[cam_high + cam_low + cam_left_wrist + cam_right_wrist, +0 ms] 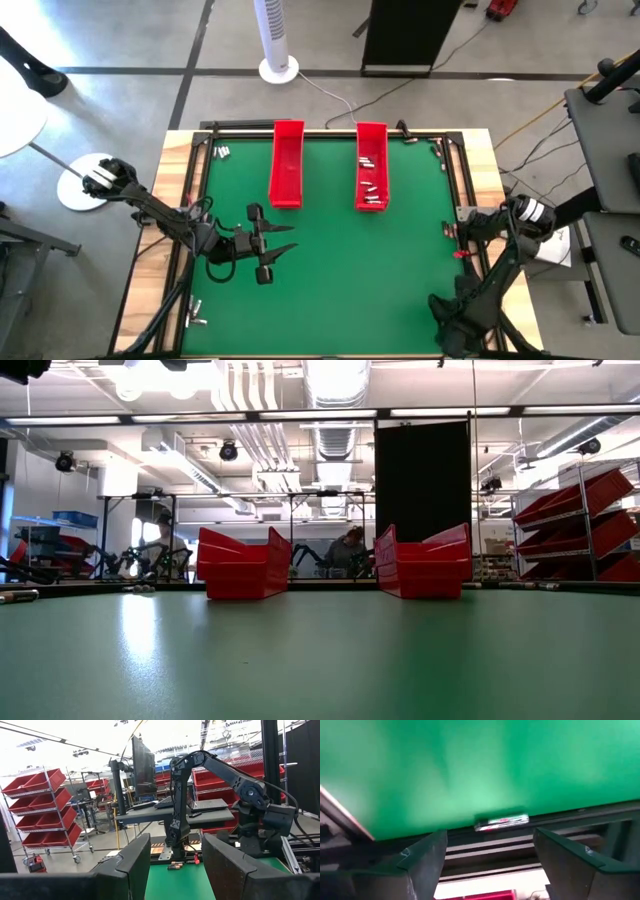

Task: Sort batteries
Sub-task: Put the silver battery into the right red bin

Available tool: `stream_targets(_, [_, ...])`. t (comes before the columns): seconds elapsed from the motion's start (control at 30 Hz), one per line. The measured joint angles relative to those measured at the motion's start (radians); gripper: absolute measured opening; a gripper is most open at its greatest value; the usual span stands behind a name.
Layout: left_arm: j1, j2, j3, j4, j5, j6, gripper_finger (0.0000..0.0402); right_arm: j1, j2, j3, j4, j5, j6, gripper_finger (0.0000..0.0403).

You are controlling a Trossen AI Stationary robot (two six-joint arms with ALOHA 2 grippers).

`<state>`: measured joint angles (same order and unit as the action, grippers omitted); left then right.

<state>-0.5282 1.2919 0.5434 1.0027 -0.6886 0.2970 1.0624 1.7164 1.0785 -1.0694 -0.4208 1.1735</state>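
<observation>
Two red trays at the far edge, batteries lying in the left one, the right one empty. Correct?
Swapped. In the high view the batteries lie in the right tray, and the left tray is empty. Two red trays at the far edge is right.

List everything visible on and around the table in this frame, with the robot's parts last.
trays: two, red, far side of the mat; the right one holds several batteries, the left looks empty.
loose batteries: a few, silvery, far-left corner; more at the near-left edge.
mat: one, green, covering the table.
fan: one, white, on the floor beyond.
left gripper: jaws open, over the mat's left.
right gripper: jaws open, right edge, over a battery.
</observation>
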Motion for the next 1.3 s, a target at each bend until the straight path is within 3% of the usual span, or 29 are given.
stream_targets(0.4, [0.0,0.0,0.0,0.0,0.0,0.0,0.0158,-0.005,0.002,-0.085,0.082,-0.058,-0.062,0.032])
stream_targets(0.8, [0.0,0.0,0.0,0.0,0.0,0.001,0.0158,-0.006,0.0,-0.171,0.16,-0.079,-0.153,0.0286])
stream_targets(1.3, [0.0,0.0,0.0,-0.001,0.0,0.005,0.0158,-0.009,-0.001,-0.191,0.167,-0.079,-0.147,0.0204])
